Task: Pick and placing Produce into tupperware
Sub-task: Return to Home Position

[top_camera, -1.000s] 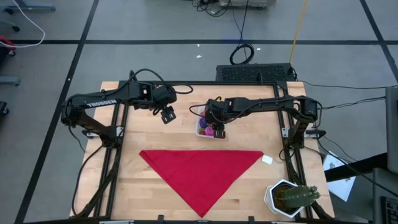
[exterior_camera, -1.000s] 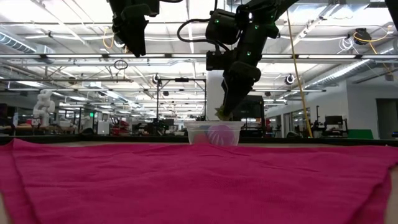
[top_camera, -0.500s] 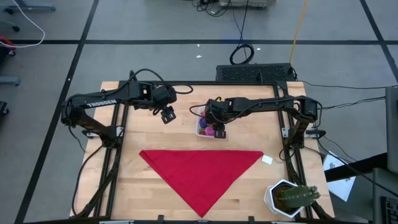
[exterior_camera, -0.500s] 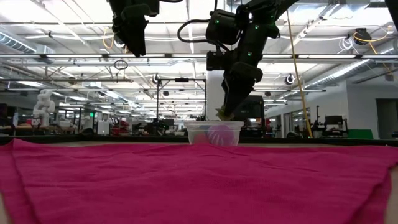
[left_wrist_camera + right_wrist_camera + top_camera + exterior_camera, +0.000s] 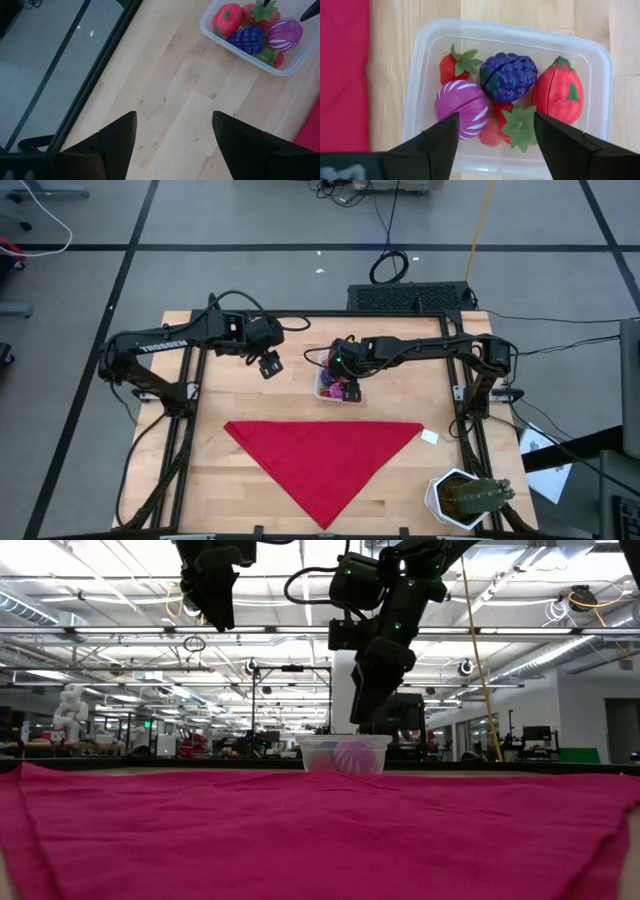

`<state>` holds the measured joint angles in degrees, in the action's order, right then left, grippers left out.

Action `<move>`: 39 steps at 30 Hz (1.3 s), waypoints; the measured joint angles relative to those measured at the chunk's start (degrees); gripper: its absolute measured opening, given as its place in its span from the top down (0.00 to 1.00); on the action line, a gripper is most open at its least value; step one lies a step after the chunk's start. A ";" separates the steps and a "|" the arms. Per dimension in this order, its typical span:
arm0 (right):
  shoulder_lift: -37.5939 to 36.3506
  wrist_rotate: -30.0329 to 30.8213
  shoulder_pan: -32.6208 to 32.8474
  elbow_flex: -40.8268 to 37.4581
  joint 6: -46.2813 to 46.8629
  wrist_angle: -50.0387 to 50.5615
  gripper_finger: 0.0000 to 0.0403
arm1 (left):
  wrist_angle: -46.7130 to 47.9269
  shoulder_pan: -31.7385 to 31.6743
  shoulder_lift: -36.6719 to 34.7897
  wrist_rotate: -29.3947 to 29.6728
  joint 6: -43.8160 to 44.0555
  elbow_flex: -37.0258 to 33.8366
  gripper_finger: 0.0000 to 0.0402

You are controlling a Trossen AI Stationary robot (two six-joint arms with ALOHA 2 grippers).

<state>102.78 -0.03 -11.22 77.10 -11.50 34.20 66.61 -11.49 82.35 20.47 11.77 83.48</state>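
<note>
Found the tupperware [image 5: 510, 26] on the bare wood of the table [image 5: 400, 395], holding all the produce [image 5: 250, 39] in sight: a purple berry cluster [image 5: 509, 77] at its middle, a red strawberry [image 5: 456, 66] and a magenta striped bulb [image 5: 461, 102] beside that, a large red fruit [image 5: 559, 97] at one end, a second strawberry [image 5: 515, 127] lower in the pile. Saw no piece lying outside the tupperware. Placed the right gripper [image 5: 495, 116] just above the tupperware, fingers spread wide with nothing between them. Placed the left gripper [image 5: 172, 122] well off to one side of the tupperware, raised over bare wood, likewise spread and empty. Noted a red cloth [image 5: 325, 455] close beside the tupperware and a potted cactus [image 5: 470, 498] well apart from it. Judged the filling done and the step in hand a retreat to the rest pose. Judged the next move to call for a clean lift of the right arm up and back from the tupperware, without clipping its rim or nudging it, then folding both arms away.
</note>
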 joint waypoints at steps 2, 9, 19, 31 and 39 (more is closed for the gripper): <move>0.00 0.00 0.00 -0.01 -0.11 -0.18 0.38 | 0.00 0.00 0.00 0.00 0.00 0.00 0.34; -0.13 -0.02 0.03 -0.01 -0.12 -0.16 0.37 | 0.00 -0.02 0.00 0.00 -0.08 0.00 0.34; -9.27 0.00 2.26 -0.04 -2.74 -3.13 0.37 | -2.07 0.00 -0.73 -0.04 -5.56 -0.02 0.34; -32.40 -0.13 3.31 -0.03 3.29 -2.93 0.37 | -13.31 -0.02 -19.12 -10.15 -10.58 0.02 0.34; -47.62 -0.26 5.41 -0.04 10.69 2.04 0.37 | -12.64 3.59 -36.39 -18.61 -3.68 -1.34 0.34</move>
<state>55.16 -0.29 -5.82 77.05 -0.81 36.24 53.97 -7.90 45.95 1.86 8.09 82.14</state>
